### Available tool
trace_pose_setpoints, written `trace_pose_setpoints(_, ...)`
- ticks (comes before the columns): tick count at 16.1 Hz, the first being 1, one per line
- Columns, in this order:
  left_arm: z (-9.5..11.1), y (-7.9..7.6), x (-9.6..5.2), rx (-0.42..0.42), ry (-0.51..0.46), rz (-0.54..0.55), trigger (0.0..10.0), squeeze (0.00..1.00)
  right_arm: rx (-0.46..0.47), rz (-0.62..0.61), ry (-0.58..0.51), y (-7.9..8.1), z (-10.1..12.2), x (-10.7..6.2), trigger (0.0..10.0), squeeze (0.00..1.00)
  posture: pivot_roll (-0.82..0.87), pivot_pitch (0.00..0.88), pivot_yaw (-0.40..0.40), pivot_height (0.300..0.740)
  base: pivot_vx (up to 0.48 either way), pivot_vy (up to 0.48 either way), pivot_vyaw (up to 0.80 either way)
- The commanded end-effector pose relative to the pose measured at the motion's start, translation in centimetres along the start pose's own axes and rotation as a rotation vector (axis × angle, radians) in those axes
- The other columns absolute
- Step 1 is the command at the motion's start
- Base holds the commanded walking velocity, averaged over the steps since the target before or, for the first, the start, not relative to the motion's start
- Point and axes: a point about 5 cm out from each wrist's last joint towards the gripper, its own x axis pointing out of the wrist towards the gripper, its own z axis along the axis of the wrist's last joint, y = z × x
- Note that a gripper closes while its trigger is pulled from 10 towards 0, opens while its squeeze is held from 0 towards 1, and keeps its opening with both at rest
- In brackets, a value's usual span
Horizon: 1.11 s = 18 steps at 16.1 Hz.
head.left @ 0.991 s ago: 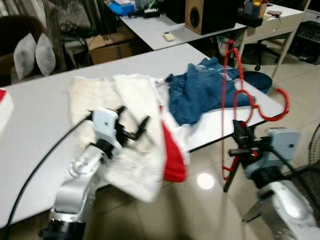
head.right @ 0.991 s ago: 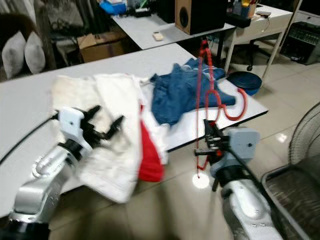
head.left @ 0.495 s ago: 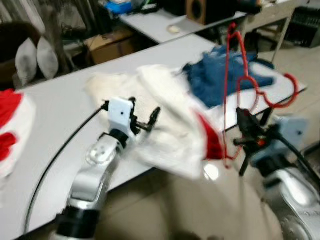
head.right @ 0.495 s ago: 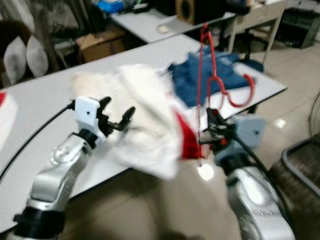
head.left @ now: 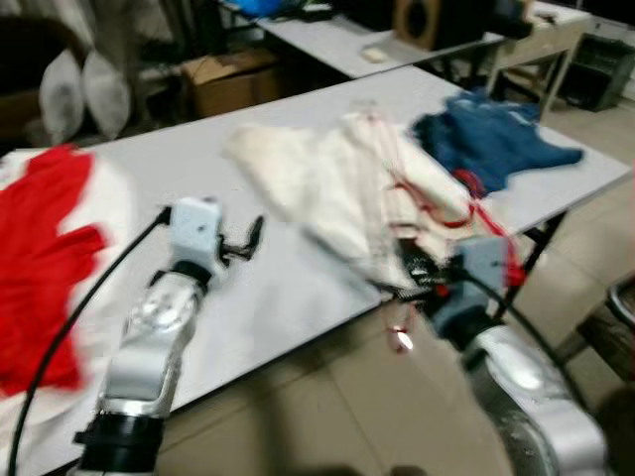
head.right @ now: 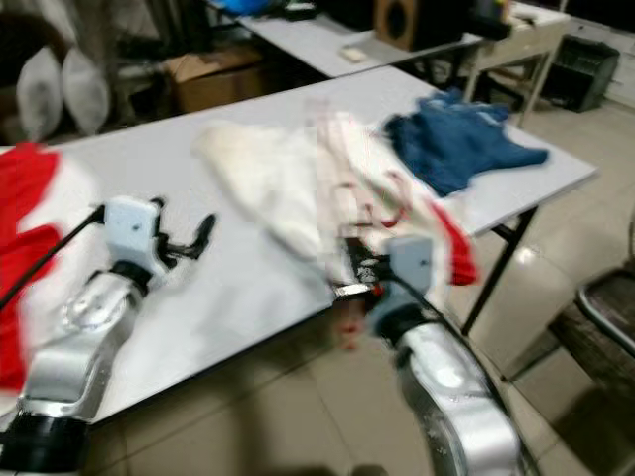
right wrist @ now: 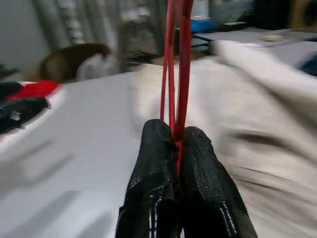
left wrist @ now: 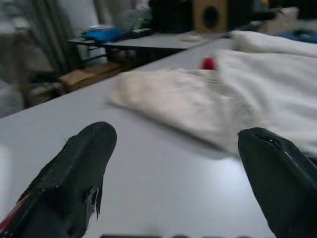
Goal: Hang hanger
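The right gripper is clenched on a red hanger, its two black fingers pressed together with the thin red wires rising straight up from between them. From the head cameras the picture is smeared, but that gripper sits at the near edge of the long white table, just in front of a heap of cream-white cloth, and the hanger's red wire shows as a faint blurred line leaning over that cloth.

The left gripper hovers over the bare tabletop to the left of the cream cloth — its fingers are spread wide apart with nothing between them, and a black cable trails back from its white wrist housing.

Further along the table, toward the far right corner, lies a crumpled blue garment. A red garment is spread out at the table's left end. Behind it all stands a second table carrying a wooden speaker box and a small pale remote-like object. A cardboard box sits on the floor between the tables, and two grey pillows lean at the back left. The floor is glossy tile — a lamp's reflection glints on it beside the right arm.
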Motion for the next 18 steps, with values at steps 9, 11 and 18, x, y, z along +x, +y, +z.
trace_pose_setpoints(9, 0.9, -1.5, 1.8, 0.067, -0.026, -0.053, 10.0, 0.00, -0.086, -0.136, -0.055, -2.5, 0.3, -0.4, 10.0, 0.00, -0.26, 0.000, 0.090, 0.740, 0.000, 0.244, 0.00)
trace_pose_setpoints(11, 1.0, -1.7, 2.3, 0.045, -0.031, -0.045, 10.0, 0.00, -0.093, -0.135, -0.061, -2.6, 0.5, -0.1, 10.0, 0.00, -0.25, 0.000, 0.082, 0.740, 0.000, -0.480, 0.00)
trace_pose_setpoints(18, -0.4, 2.9, 1.3, 0.134, 0.123, -0.095, 10.0, 1.00, -0.146, -0.049, 0.038, -3.5, -0.2, -0.5, 10.0, 0.00, -0.26, 0.000, 0.057, 0.740, 0.000, 0.000, 0.00)
